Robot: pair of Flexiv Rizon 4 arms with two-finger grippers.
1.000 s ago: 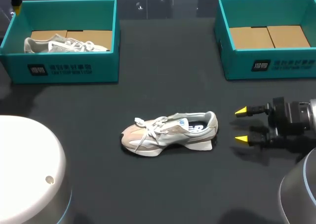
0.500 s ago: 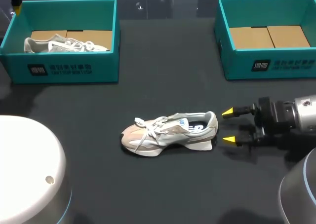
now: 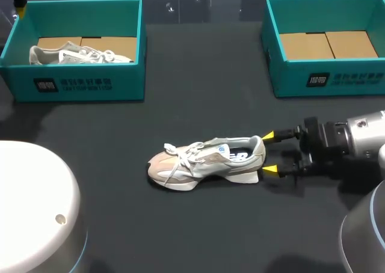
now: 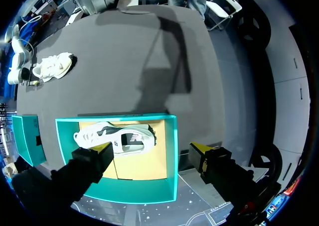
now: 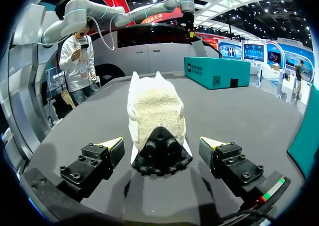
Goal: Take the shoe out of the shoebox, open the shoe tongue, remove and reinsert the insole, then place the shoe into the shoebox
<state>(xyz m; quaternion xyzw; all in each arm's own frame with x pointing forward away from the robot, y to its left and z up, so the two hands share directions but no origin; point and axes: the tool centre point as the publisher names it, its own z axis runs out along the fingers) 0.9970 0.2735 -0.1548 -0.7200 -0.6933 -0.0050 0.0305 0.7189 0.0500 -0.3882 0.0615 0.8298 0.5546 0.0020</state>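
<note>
A beige and white sneaker [image 3: 204,159] lies on its sole in the middle of the dark table, toe to the left and heel to the right. My right gripper [image 3: 269,153] is open and level with the table. Its yellow tips stand on either side of the heel without touching it. In the right wrist view the black-soled heel of the sneaker [image 5: 155,116] sits between the open gripper [image 5: 162,142]. My left gripper [image 4: 152,147] hangs open high above the left teal shoebox [image 4: 124,191], which holds a second sneaker [image 4: 114,139].
The left teal shoebox [image 3: 90,83] stands at the back left with the second sneaker [image 3: 78,53] inside. A right teal shoebox [image 3: 325,77] at the back right shows only its cardboard floor. White arm bases [image 3: 36,207] fill the near corners.
My right gripper has moved left along the table toward the sneaker's heel, and its tips now flank the heel. The sneaker, the boxes and the left arm have not moved.
</note>
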